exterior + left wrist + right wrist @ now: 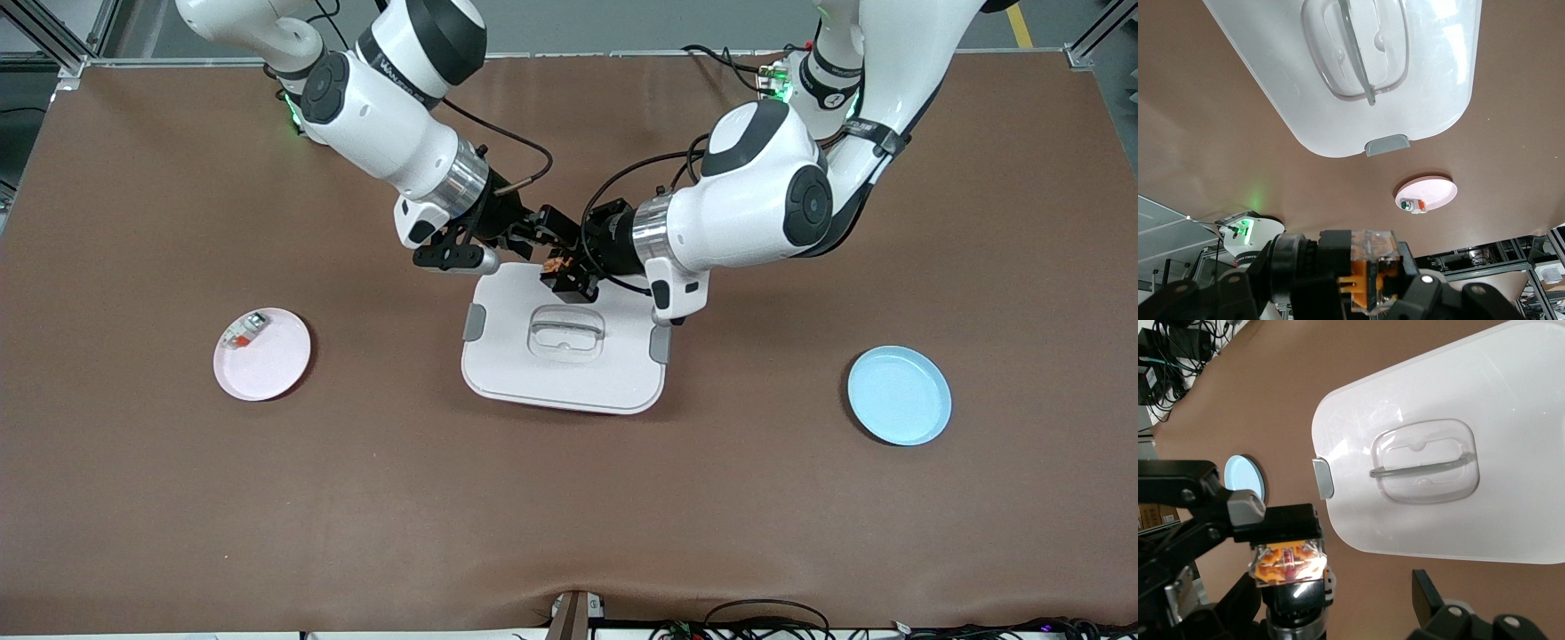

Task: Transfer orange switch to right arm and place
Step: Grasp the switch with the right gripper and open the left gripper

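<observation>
Item: orange switch (562, 267) | clamped in your left gripper (569, 277) over white lid (622, 373) | right gripper (524, 233) beside it, jaws wide, empty; slide around switch

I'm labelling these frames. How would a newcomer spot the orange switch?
Find the white lidded box at mid-table. Above its edge nearest the robots, the left end effector grips the orange switch: tiny, black, orange-faced, unlike the grey-white part on the pink plate.
</observation>
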Robot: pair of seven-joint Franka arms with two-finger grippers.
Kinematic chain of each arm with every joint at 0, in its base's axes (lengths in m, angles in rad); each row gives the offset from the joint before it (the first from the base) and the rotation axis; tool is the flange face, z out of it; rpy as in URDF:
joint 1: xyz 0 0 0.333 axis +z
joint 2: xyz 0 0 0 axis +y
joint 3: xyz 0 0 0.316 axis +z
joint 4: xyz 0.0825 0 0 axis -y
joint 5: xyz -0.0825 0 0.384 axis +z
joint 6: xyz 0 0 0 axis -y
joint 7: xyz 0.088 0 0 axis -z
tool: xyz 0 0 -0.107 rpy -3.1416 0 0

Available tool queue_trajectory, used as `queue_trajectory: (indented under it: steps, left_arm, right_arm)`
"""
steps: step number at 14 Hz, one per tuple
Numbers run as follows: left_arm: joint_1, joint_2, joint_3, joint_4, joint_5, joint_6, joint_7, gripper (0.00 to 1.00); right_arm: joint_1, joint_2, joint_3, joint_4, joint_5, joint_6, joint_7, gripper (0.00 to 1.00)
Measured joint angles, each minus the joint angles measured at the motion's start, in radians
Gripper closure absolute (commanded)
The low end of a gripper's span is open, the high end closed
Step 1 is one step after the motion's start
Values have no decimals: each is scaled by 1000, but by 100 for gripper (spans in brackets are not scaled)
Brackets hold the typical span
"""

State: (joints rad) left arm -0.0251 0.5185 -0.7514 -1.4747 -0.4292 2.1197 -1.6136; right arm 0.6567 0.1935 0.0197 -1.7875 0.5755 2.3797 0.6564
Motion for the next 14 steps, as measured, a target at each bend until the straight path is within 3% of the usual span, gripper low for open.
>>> queue_trajectory:
  steps: [4,5,9,13,14]
  left_arm:
    - [-1,0,0,0,0,0,0,100]
    - [-1,0,0,1,0,0,0,100]
    - [-4,0,-2,5,0,0,-12,100]
    - [-8,1,-1,5,1,1,-16,100]
    - [-8,1,-1,5,1,0,-16,100]
  right_arm:
    - [0,0,-1,0,0,38,0,0]
    - [0,0,-1,0,0,40,0,6]
    - [0,0,-2,0,0,40,0,44]
    - [0,0,2,16,5,40,0,100]
    - [0,0,2,17,5,40,-2,100]
